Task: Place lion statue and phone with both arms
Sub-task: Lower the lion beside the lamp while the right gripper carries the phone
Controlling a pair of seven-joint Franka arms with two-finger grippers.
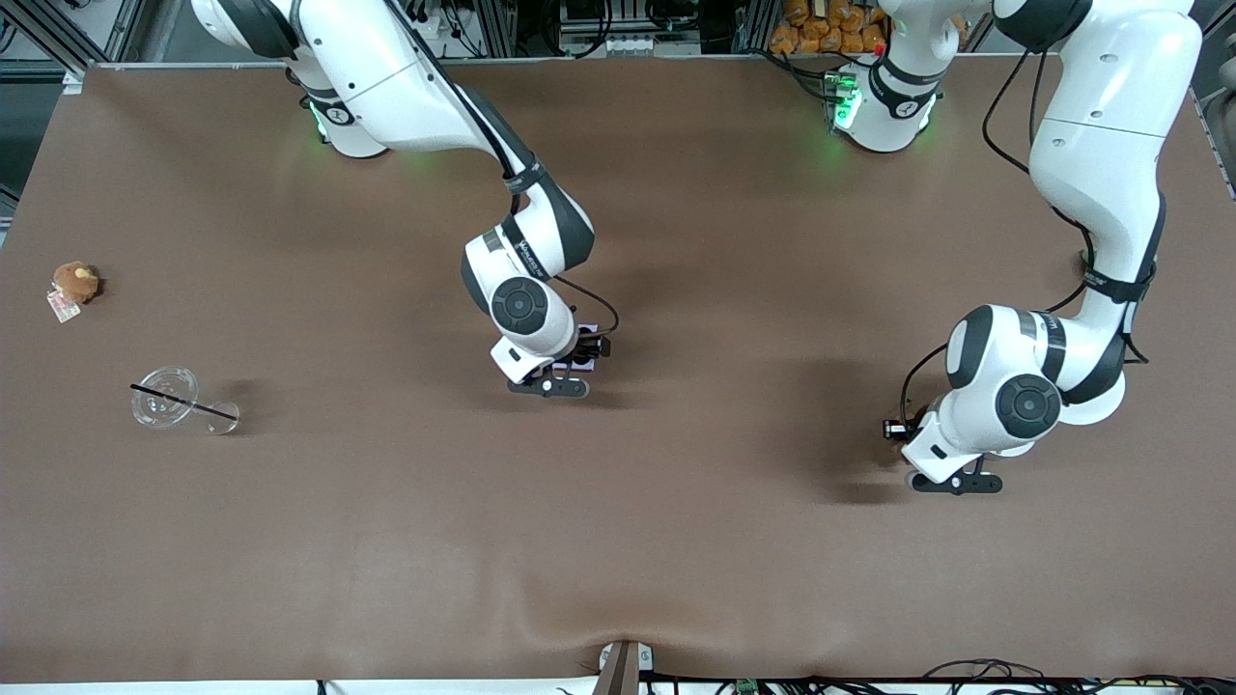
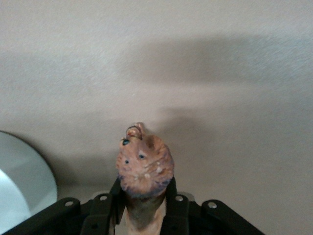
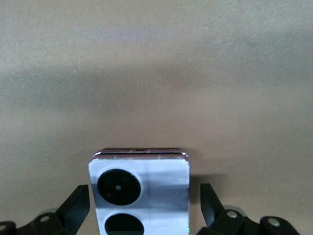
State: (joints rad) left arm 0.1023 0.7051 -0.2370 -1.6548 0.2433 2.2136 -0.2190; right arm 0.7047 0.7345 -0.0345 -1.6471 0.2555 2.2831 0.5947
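In the left wrist view my left gripper (image 2: 143, 198) is shut on the lion statue (image 2: 145, 164), a small reddish-brown figurine. Its head sticks out past the fingers (image 2: 172, 200) toward the table. In the front view my left gripper (image 1: 905, 436) hangs low over the table toward the left arm's end, and the wrist hides the statue. In the right wrist view the pale lavender phone (image 3: 139, 188), with two black camera circles, sits between my right gripper's (image 3: 143, 205) open fingers (image 3: 209, 205), with a gap on each side. In the front view my right gripper (image 1: 577, 359) is low at mid-table around the phone (image 1: 587, 349).
A round brown plush with a tag (image 1: 75, 282) lies at the right arm's end of the table. A clear plastic cup with a black straw (image 1: 176, 401) lies on its side nearer the front camera than the plush. Orange packets (image 1: 830, 24) sit past the table edge by the left arm's base.
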